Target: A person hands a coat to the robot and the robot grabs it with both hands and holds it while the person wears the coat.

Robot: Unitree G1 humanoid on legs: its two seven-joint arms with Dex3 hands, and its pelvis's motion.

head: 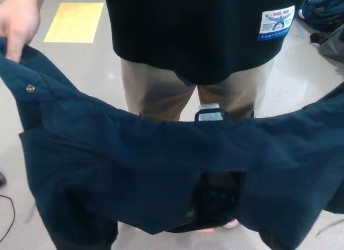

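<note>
A dark navy coat [161,153] hangs spread wide across the lower half of the head view, its collar edge with a small hanging loop [210,113] facing the person. A person in a black top and tan trousers [188,94] stands right behind it. The person's hand [19,21] pinches the coat's upper left corner, near a metal snap [30,88]. The coat's right end runs out of the picture at the right edge. Neither of my hands shows; the coat covers the space where they would be.
A yellow square [75,21] is marked on the grey floor at the back left. Dark bags [325,19] lie at the back right. A black cable [8,218] trails on the floor at the lower left.
</note>
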